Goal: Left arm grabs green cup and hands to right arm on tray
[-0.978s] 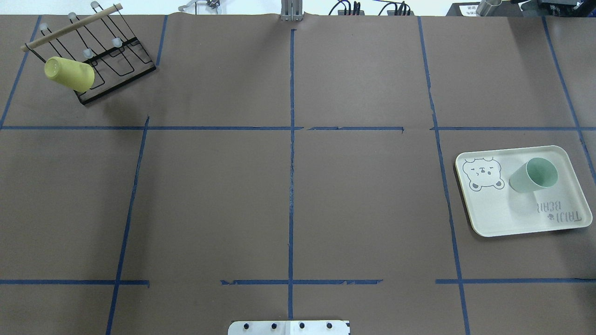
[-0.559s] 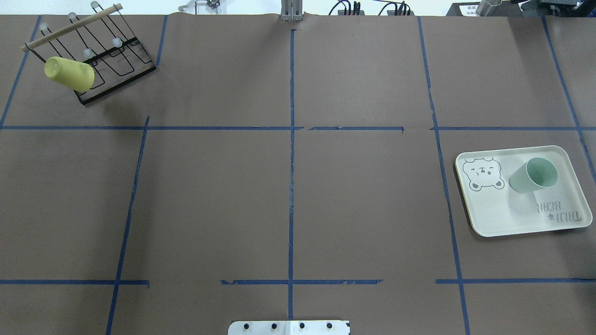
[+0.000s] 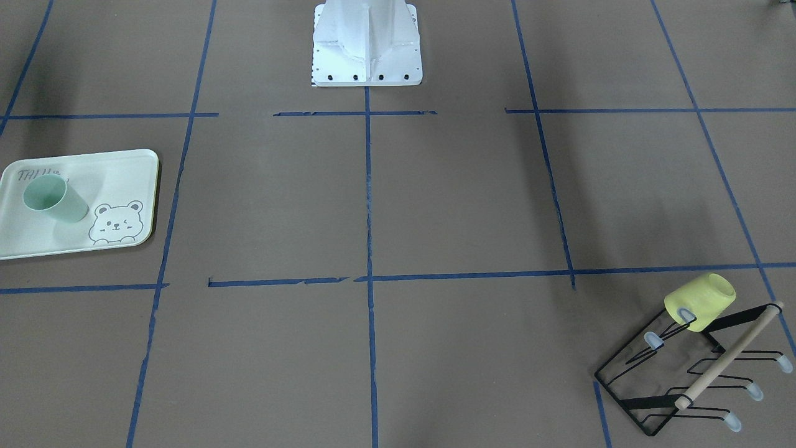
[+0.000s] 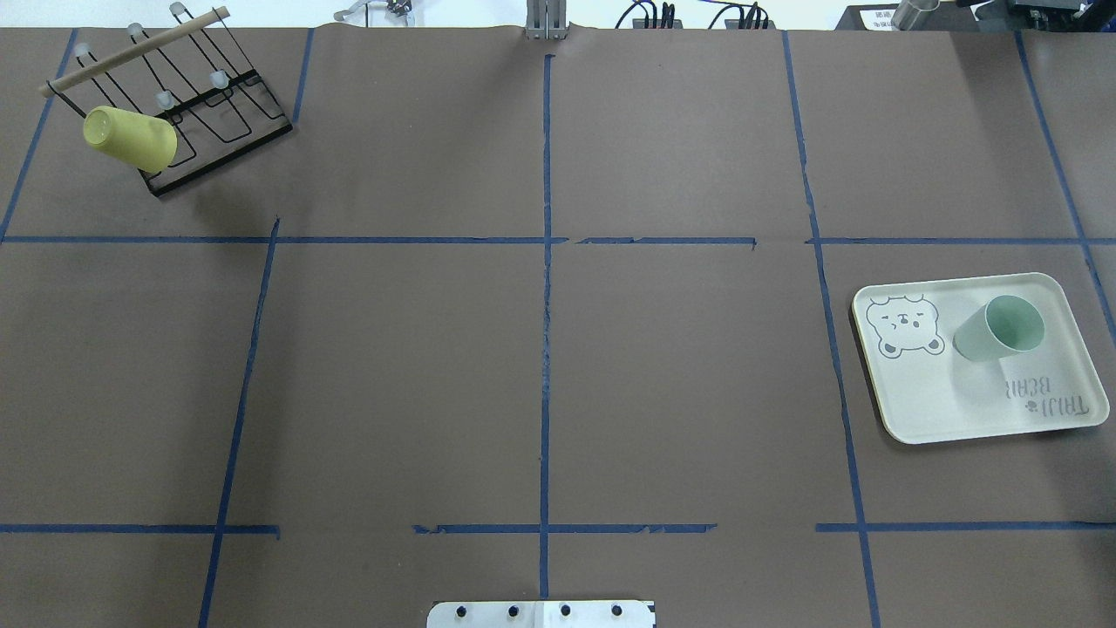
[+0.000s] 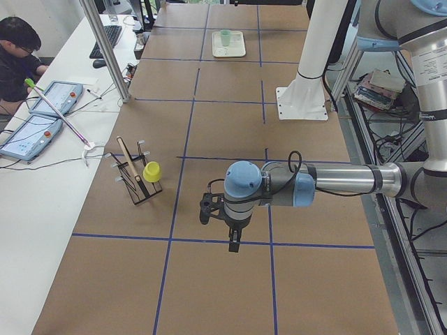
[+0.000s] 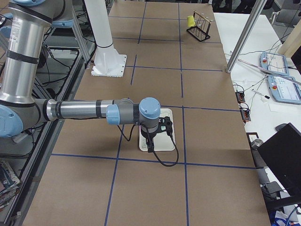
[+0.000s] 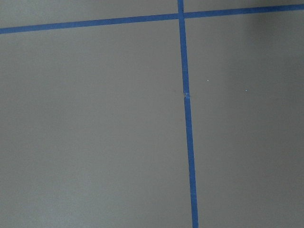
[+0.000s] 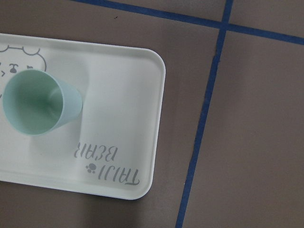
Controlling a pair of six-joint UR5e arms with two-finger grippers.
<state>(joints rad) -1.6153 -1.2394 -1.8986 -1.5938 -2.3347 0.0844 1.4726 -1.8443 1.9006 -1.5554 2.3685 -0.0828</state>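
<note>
Left gripper [image 5: 234,239] is seen only in the left side view, over bare table at lower centre. Right gripper [image 6: 149,145] is seen only in the right side view, above the tray [image 4: 959,410]; both are spread open. The green cup [image 4: 998,329] is found upright on the tray, right middle of the overhead frame, and is touched by neither gripper. If the right arm were lowered or swung, the light cup could be tipped; the yellow cup [image 4: 131,139] at upper left could be mistaken for it.
</note>
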